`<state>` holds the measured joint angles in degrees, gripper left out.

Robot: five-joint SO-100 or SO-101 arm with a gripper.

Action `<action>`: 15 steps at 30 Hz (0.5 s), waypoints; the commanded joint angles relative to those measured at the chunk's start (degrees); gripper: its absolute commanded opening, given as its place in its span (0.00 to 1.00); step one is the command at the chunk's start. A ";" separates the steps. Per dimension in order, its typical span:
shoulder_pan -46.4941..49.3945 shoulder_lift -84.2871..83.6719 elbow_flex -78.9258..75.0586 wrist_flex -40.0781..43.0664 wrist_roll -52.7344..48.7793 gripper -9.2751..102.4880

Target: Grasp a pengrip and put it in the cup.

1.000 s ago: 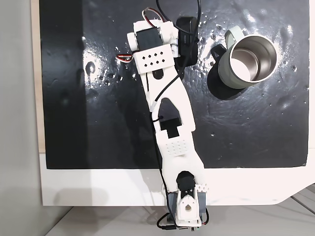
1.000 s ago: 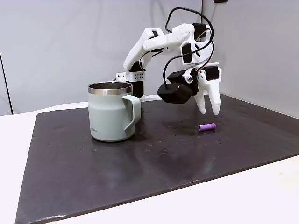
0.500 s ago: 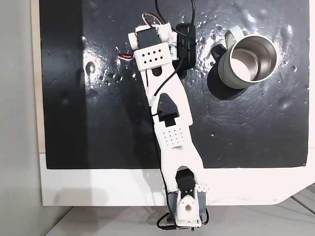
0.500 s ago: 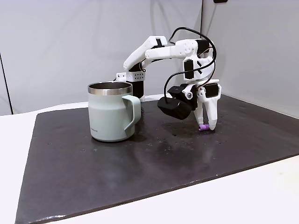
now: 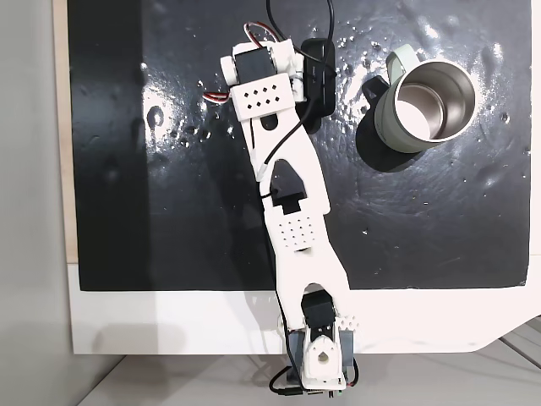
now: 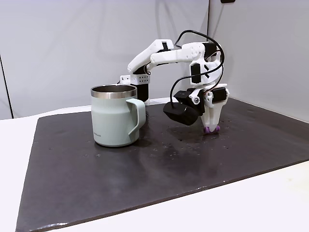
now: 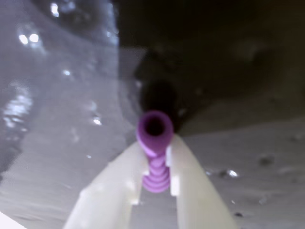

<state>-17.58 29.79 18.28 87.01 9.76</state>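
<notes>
The light-purple ribbed pengrip sits pinched between my two white fingers, its open end facing the wrist camera. In a fixed view from the side, my gripper points straight down and is shut on the pengrip, which rests on the black mat. The sage-green cup with its steel rim stands upright well to the left of the gripper, handle turned toward it. In a fixed view from above, the cup stands at the upper right and the arm's wrist hides the pengrip.
A black mat covers most of the white table. The black wrist camera housing hangs between gripper and cup. The arm's base sits at the table's lower edge in the view from above.
The gripper came down from above the mat onto the pengrip, and its fingers went from spread apart to shut on it. The cup has not moved.
</notes>
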 commanded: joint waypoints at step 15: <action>2.55 42.71 12.13 0.62 -1.41 0.08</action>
<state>-16.79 65.21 29.97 87.45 9.49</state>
